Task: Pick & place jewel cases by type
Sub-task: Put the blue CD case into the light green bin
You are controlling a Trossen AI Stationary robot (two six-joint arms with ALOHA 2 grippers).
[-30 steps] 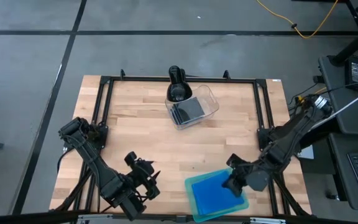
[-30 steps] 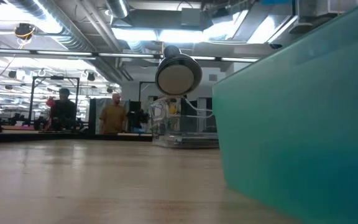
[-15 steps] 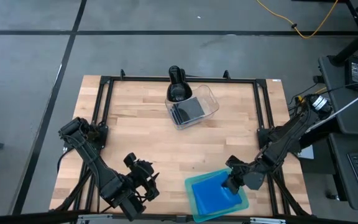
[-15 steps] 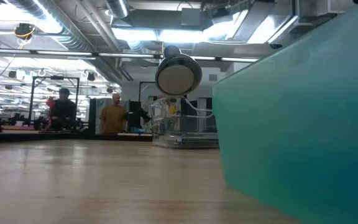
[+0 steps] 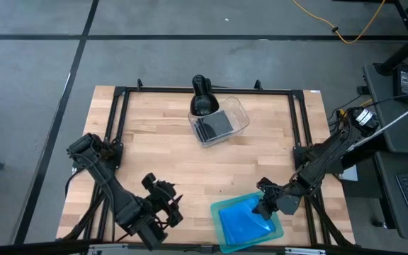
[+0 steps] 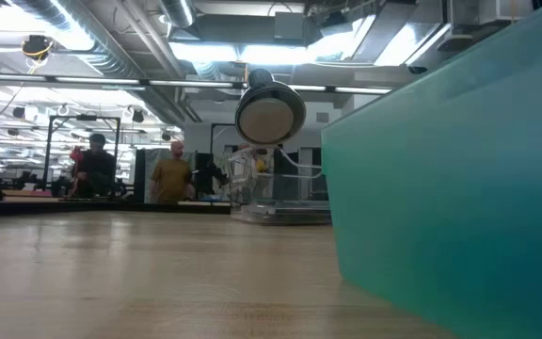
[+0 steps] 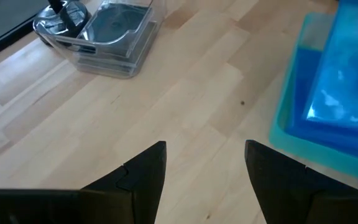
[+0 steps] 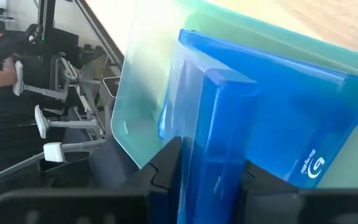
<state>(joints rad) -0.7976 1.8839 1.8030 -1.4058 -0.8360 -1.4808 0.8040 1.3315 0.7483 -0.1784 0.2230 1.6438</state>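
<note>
A translucent teal tray (image 5: 222,227) lies at the table's near right and holds bright blue jewel cases (image 7: 347,93). My right gripper (image 5: 263,207) stands over the tray's far right corner, shut on one blue jewel case (image 8: 241,118). At the far middle, black-and-clear disc cases (image 7: 114,25) lie stacked in a clear tub (image 5: 219,122). My left gripper (image 7: 205,149) hangs open above bare wood at the near left, with nothing between its fingers. My right gripper has the blue jewel case's narrow edge (image 8: 219,130) between its two fingers (image 8: 166,165), one on each broad face. The fingers slant down from the table's right side. The case tilts down into the tray; where its lower end rests is hidden.
A black device with a round head (image 5: 202,95) stands at the far edge behind the tub. A dark metal frame (image 5: 119,127) runs along the table's sides. In the low view the tray wall (image 6: 450,169) fills the right. People stand in the room beyond (image 6: 170,174).
My right gripper has sunk toward the tray with the blue jewel case, which now sits lower and more tilted inside the tray. My left arm has kept still.
</note>
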